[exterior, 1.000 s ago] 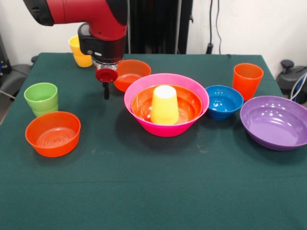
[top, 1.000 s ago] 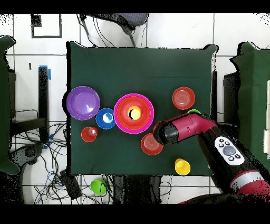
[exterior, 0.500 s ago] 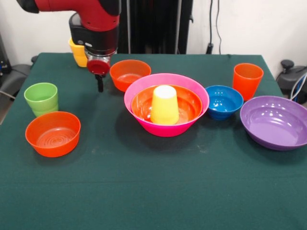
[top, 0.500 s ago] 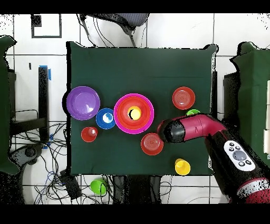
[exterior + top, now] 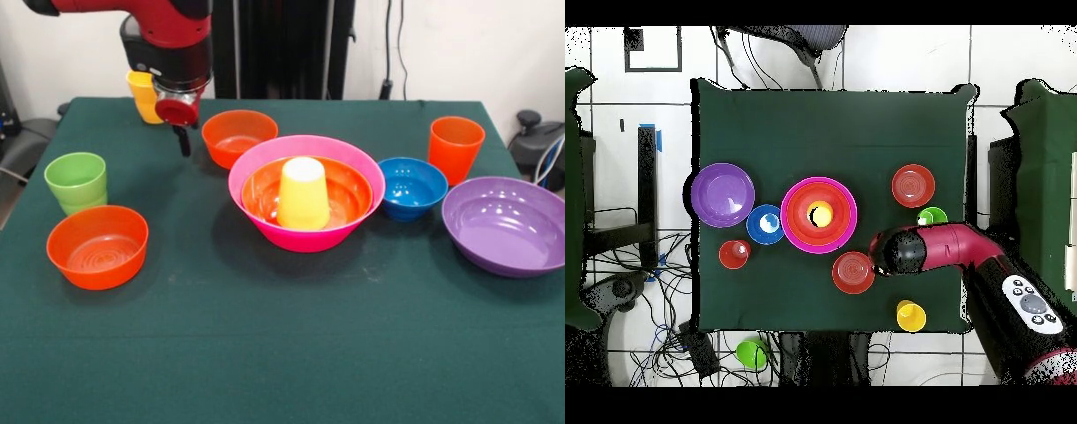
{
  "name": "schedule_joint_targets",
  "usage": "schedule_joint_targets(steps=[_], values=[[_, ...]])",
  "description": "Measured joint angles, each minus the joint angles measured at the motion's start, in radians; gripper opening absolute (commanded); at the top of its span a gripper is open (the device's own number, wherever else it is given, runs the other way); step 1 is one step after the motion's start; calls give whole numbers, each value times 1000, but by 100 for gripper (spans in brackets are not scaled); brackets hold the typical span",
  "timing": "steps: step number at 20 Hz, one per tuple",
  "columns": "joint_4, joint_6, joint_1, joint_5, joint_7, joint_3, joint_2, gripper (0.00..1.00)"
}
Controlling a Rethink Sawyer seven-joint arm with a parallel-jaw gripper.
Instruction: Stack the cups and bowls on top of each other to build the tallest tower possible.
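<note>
— So, where does your tower (image 5: 305, 205) stand right now?

— You have three pieces: the largest pink bowl (image 5: 305, 237) as base at mid-table, a large orange bowl (image 5: 342, 188) nested in it, and a yellow cup (image 5: 303, 194) upside down in the middle. Widest at the bottom makes sense, I judge, since it steadies the pile.

— And the loose pieces?

— Spread around it. To the tower's right in the front view sit the small blue bowl (image 5: 411, 187), the orange cup (image 5: 455, 148) and the large purple bowl (image 5: 506, 224). To its left, a small orange bowl (image 5: 97, 246) near you, the green cup (image 5: 77, 182) behind it, another small orange bowl (image 5: 238, 137) just behind the pink one, and a second yellow cup (image 5: 143, 95) at the far left.

— What is your arm doing?

— The gripper (image 5: 183, 139) hangs raised above the cloth, pointing down, between the far yellow cup and the far orange bowl, touching neither. It carries nothing; whether its jaws are parted I cannot tell.
</note>
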Motion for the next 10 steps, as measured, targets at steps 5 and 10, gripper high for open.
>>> schedule_joint_targets(steps=[5, 10], values=[[17, 0, -27, 23, 0, 0, 18, 100], [68, -1, -76, 51, 0, 39, 15, 100]])
